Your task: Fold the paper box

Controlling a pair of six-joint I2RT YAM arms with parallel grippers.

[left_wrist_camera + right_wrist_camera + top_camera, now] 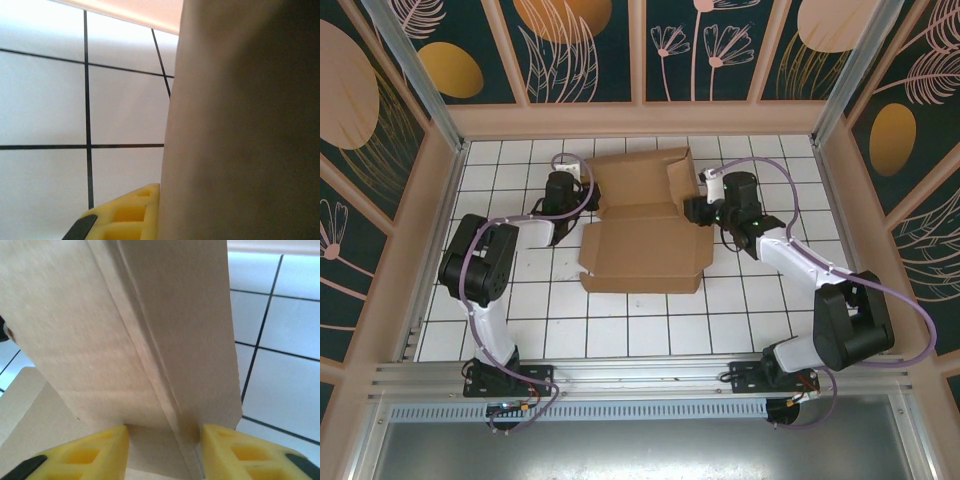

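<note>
**Paper box fold: stuck on the side flaps**

The paper box (pixel 642 235) lay mostly flat toward the back middle of the surface (pixel 650 320), with its right side flap standing up. My right gripper (pixel 165 450) straddled that flap, jaws part-way apart, and I honestly couldn't tell if it was pinching. The left gripper (pixel 558 215) was closed, most likely on the box's left edge. I figured this was early, at the side-wall step. The next move probably needed the flap creased inward while the left braced the sheet. White tiles underneath, floral wall panels (pixel 590 40) all round.
</note>
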